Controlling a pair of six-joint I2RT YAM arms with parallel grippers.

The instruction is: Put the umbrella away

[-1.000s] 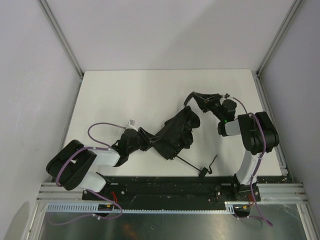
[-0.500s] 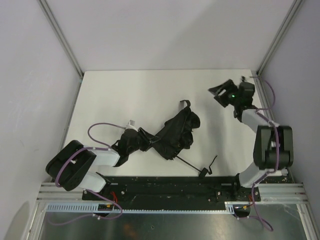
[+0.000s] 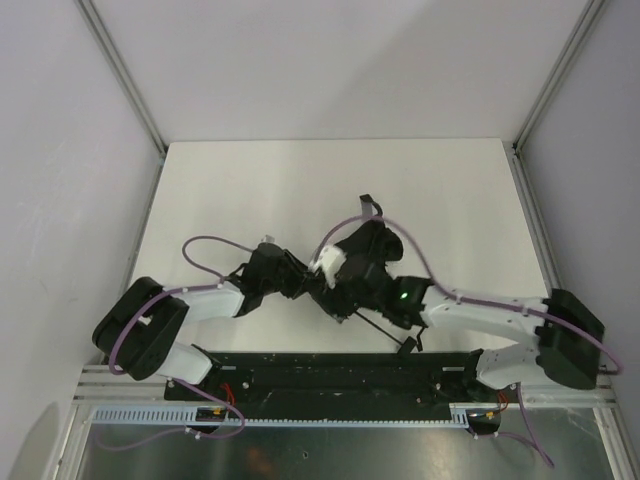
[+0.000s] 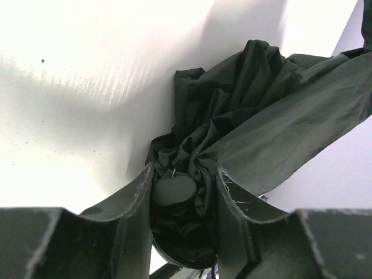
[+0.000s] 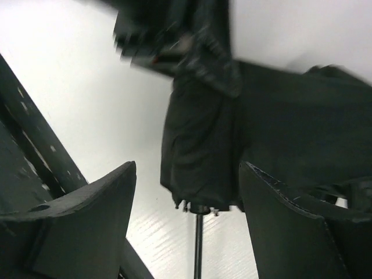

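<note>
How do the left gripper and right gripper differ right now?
The left gripper is clamped on bunched fabric of the umbrella; the right gripper stands wide open, holding nothing. The left gripper sits at its left end, the right gripper above its canopy. Both face the umbrella.

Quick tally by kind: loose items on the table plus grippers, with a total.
umbrella: 1
grippers: 2 (left gripper, right gripper)
Total: 3
</note>
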